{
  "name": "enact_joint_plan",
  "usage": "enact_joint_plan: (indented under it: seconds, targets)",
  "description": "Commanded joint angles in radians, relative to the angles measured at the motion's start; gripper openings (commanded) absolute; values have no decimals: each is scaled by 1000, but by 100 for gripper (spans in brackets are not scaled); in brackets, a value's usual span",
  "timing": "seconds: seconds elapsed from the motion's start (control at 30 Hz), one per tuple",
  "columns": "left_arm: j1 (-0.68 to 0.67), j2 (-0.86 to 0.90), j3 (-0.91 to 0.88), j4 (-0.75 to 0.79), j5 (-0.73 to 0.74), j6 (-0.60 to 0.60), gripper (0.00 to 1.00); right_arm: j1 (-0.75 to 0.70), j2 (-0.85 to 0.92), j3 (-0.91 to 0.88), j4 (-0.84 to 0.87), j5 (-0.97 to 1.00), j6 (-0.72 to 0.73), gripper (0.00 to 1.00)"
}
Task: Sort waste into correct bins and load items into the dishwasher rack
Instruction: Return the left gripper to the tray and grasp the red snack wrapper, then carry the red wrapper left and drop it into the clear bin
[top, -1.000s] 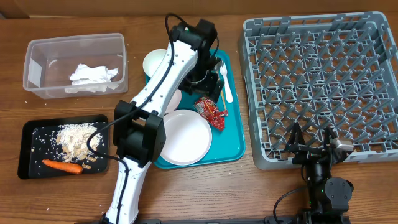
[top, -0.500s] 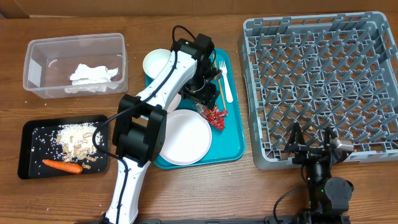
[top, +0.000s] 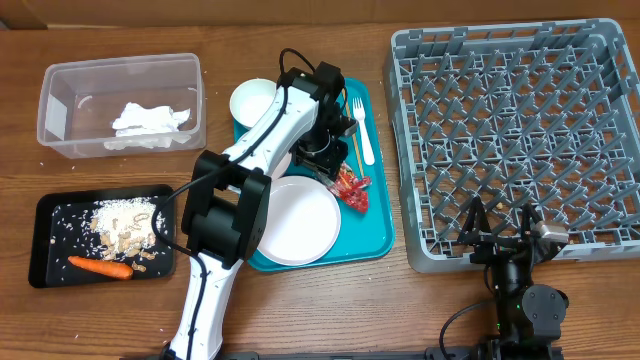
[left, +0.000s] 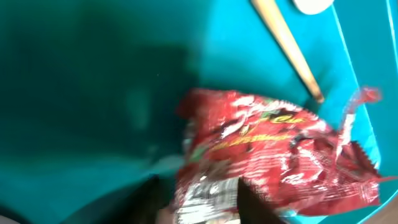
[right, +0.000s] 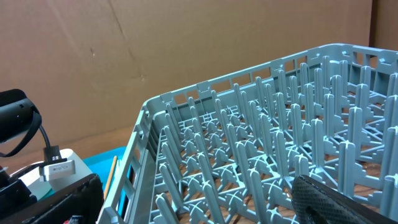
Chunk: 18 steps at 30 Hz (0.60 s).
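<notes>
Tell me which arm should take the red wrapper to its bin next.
Left. The left gripper is down over the teal tray, right at the edge of the red wrapper; the right gripper sits open at the near edge of the dishwasher rack, far from it.

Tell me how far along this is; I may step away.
Done: napkin in the clear tub, carrot and crumbs in the black tray. In hand: the left gripper is at the red wrapper, grip unclear. Left: plate, bowl, fork and chopstick lie on the teal tray; the rack holds no dishes.
</notes>
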Motion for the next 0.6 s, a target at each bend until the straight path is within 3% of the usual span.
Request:
enact_joint_plan:
  seconds: [0.0, 0.2, 0.33, 0.57]
  targets:
    - [-5, -2, 6, -9, 13, -46, 4, -4, -8, -10, 6, -2, -6, 100]
    - [-11, -5, 132, -99, 19, -63, 4, -4, -8, -10, 6, -2, -6, 100]
    - [-6, -7, 358, -174, 100, -96, 4, -4, -8, -10, 6, -2, -6, 100]
    - [90, -9, 759, -287, 52, -181, 4, -4, -8, -10, 6, -2, -6, 100]
